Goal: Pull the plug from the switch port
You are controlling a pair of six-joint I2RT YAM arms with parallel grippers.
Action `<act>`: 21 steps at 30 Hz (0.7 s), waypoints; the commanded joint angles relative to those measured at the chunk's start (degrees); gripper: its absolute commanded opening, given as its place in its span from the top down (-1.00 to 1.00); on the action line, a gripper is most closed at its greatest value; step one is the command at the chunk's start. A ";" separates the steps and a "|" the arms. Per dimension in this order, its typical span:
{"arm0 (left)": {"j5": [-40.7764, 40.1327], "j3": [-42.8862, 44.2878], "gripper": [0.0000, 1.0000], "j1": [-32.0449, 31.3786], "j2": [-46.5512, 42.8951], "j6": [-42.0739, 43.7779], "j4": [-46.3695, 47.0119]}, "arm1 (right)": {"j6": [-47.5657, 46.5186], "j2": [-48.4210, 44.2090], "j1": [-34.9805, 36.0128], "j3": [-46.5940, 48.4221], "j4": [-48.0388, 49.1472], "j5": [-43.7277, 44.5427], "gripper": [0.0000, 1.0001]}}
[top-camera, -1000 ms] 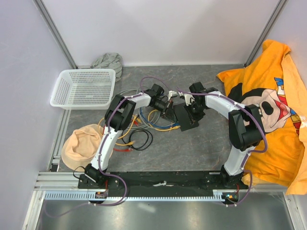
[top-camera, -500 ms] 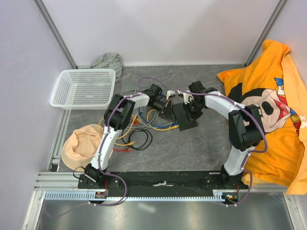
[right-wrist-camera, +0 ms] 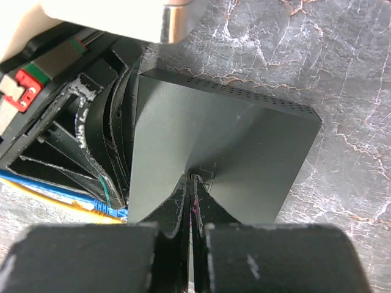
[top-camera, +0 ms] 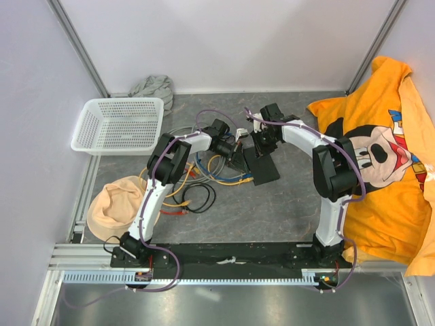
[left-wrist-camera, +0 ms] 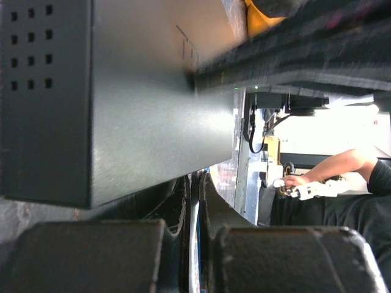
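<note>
Switch (right-wrist-camera: 232,146): lies on the table (right-wrist-camera: 348,73).
Right gripper (right-wrist-camera: 190,183): closed, tips touching the switch's top.
Left gripper (left-wrist-camera: 195,195): closed, just beside the switch's edge.

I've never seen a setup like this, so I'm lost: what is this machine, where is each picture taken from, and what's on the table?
Two robot arms are bolted at the table's near edge. The wide picture looks down from above; the other two come from a camera on each wrist. Both arms reach to the switch, a flat black box beside yellow and blue cables. Also there: a white basket, an orange shirt, a beige cloth. The left pincer and right pincer are both shut; the right one's tips seem to touch the switch. What the left one grips, if anything, is unclear.
</note>
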 commanded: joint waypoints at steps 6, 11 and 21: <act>-1.92 -2.60 0.97 1.83 -1.81 3.42 -4.06 | 2.39 3.69 -0.08 -8.86 -1.82 10.21 1.00; -4.73 -7.08 0.97 4.73 -5.32 7.98 -7.75 | 1.25 4.83 -0.08 -12.28 -3.24 10.30 1.00; -8.24 -2.52 0.97 5.17 -3.48 26.86 -30.07 | 1.08 5.27 1.75 -12.20 -3.67 14.42 0.99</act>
